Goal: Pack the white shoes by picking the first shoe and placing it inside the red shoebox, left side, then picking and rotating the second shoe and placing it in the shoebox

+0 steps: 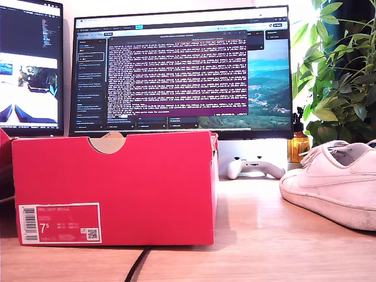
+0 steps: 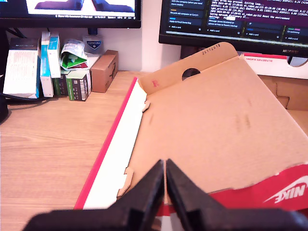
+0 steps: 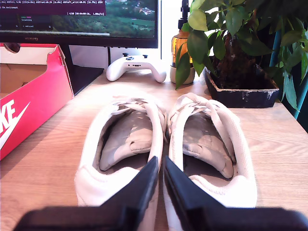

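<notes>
The red shoebox (image 1: 117, 182) stands at the exterior view's left, label and half-round notch facing the camera. One white shoe (image 1: 335, 182) shows at that view's right edge. No arm appears in the exterior view. In the first wrist view my first gripper (image 2: 165, 163) is shut on nothing, above the shoebox's brown inside (image 2: 216, 120). In the second wrist view both white shoes sit side by side, heels toward the camera: one (image 3: 120, 139) and the other (image 3: 207, 144). My second gripper (image 3: 161, 161) is shut and empty, just behind the heels, over the gap between the shoes.
A white game controller (image 1: 255, 167) lies behind the shoes under the monitor (image 1: 182, 70). A potted plant (image 3: 236, 43) in a dark planter and an amber bottle (image 1: 298, 145) stand beside them. Small cartons (image 2: 62, 67) line the wall. A black cable (image 1: 138, 264) runs under the box.
</notes>
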`<move>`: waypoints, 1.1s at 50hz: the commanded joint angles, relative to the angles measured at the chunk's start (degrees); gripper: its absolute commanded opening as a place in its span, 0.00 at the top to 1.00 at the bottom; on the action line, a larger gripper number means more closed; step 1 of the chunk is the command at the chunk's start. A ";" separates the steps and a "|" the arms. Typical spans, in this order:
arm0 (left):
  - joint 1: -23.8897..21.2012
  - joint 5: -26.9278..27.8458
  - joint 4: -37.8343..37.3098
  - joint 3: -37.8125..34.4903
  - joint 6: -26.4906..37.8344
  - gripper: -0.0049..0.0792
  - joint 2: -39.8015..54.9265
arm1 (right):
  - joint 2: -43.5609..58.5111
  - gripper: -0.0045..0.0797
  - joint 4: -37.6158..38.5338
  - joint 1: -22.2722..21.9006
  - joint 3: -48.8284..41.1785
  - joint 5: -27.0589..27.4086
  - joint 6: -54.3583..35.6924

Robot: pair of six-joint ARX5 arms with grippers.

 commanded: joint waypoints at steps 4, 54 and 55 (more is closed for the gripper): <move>0.15 0.09 -0.76 -1.86 -0.22 0.96 -0.50 | -0.35 0.96 0.46 0.09 -0.50 -0.20 0.20; 0.13 18.12 13.35 6.86 -13.75 0.96 -0.50 | -0.35 0.95 14.75 0.11 -0.50 -8.28 26.45; 0.13 18.67 14.29 7.08 -16.63 0.96 -0.50 | -0.35 0.95 15.87 0.11 -0.48 -9.70 26.45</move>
